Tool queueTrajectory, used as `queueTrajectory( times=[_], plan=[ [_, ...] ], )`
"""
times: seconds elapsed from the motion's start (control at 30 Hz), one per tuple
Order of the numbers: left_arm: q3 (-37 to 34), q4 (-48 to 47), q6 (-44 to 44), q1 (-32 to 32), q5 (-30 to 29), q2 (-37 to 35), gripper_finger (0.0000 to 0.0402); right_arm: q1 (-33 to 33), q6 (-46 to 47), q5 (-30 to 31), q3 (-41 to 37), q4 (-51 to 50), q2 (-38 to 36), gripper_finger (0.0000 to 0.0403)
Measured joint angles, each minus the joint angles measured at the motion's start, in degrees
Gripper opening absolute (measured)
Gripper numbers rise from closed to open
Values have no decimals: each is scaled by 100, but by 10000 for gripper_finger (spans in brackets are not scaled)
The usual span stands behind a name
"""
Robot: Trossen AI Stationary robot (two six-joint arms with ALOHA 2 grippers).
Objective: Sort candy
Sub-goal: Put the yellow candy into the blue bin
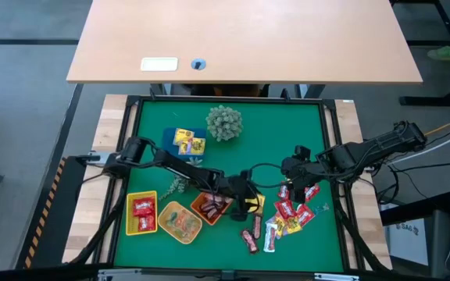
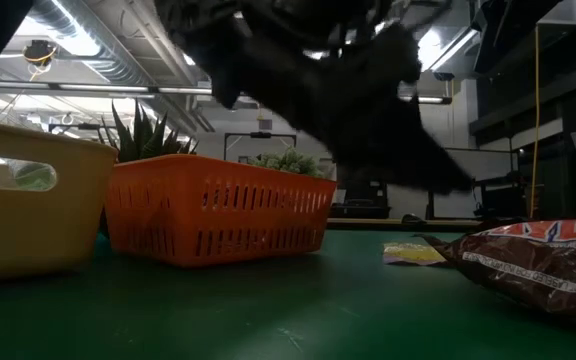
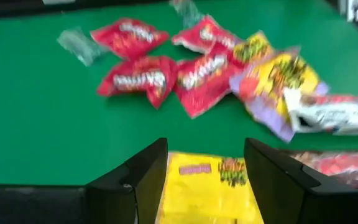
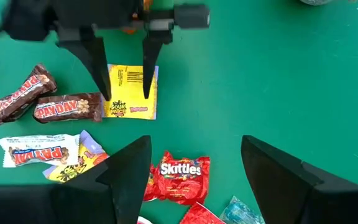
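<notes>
Left pincer (image 3: 205,177) spread apart astride yellow Sour Patch packet (image 3: 207,190). Right pincer (image 4: 194,168) apart, empty, above Skittles packet (image 4: 180,176). Could skid flat packet across tabletop (image 1: 272,133) if closed too high.

We're in a lab or workshop hall here: exposed ceiling ducts (image 2: 98,62) and strip lights overhead, a grey floor (image 1: 22,117), a plain wooden desk (image 1: 244,39) behind the green work table (image 1: 287,133) (cables trailing off the side).
</notes>
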Motion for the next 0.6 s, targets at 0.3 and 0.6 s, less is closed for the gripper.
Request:
queueTrajectory(
  times=[0.3, 0.6],
  plan=[
    [2, -587, -57, 17, -33, 90, 199, 0, -2, -2, 0, 23, 2, 250],
    [4, -1258, -70, -24, -30, 46, 199, 0, 0, -2, 0, 23, 2, 250]
  ],
)
